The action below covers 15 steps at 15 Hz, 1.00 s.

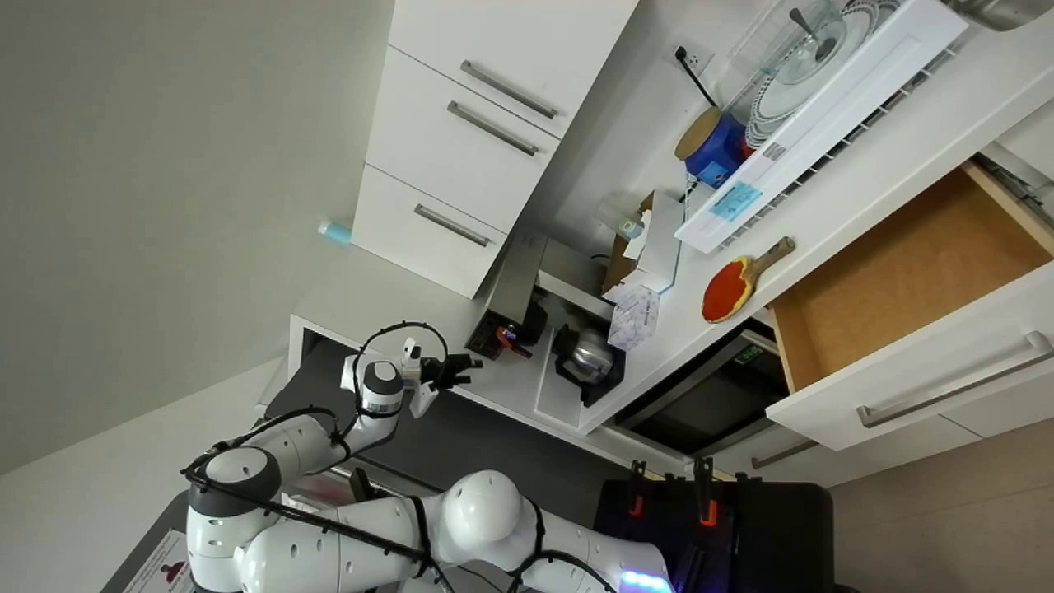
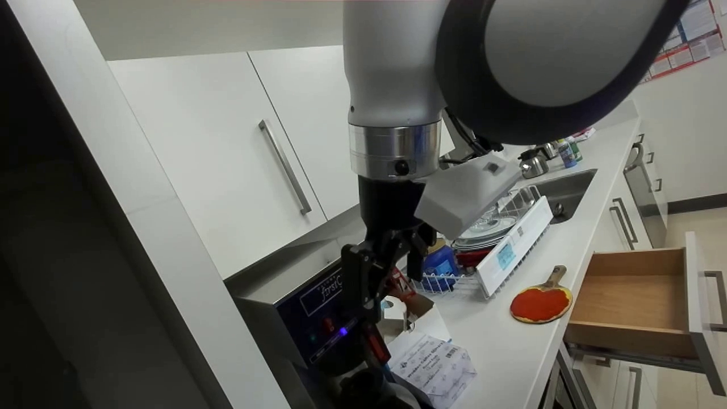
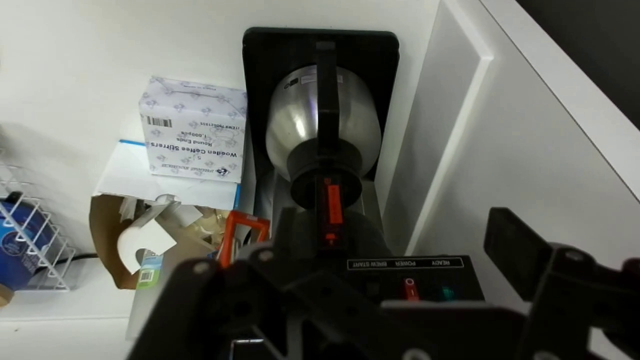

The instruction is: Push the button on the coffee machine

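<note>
The coffee machine is a black and steel boxy appliance. It shows in both exterior views [image 1: 523,272] [image 2: 301,318] and its control panel [image 3: 425,265] shows in the wrist view. On the panel are a red power switch [image 3: 411,289], a dark brew start switch [image 3: 372,289] and a green ready light [image 3: 447,293]; their lower parts are hidden by my gripper. My gripper [image 3: 400,232] is open and empty, its fingers apart in front of the panel. In an exterior view the gripper [image 1: 473,371] is just off the machine's front. I cannot see contact with any switch.
A metal pot [image 3: 357,110] stands below a black handle with a red label [image 3: 334,205]. A stirrer box [image 3: 195,130] and an open carton [image 3: 107,240] stand beside the machine. White cabinets [image 1: 461,132] hang above. A drawer [image 1: 914,272] is open.
</note>
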Each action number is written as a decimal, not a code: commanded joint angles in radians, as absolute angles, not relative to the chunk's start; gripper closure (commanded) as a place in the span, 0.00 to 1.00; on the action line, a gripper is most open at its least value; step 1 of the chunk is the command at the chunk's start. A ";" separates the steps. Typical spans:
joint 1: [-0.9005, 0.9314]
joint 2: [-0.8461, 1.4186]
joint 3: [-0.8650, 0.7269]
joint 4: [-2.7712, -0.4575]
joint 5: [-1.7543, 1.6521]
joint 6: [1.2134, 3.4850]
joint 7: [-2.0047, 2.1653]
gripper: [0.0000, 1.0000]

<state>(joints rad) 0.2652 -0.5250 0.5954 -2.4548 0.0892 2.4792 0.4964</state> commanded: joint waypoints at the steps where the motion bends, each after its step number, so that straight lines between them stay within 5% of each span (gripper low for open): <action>1: 0.213 -0.499 0.645 -2.430 0.039 2.524 0.615 0.34; 9: 0.067 -0.442 0.815 -2.339 -0.146 2.510 0.876 0.96; 15: 0.007 -0.361 0.868 -2.290 -0.231 2.542 0.943 1.00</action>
<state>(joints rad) 0.0417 -0.4221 0.8460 -2.3307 -0.1854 2.5135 0.9052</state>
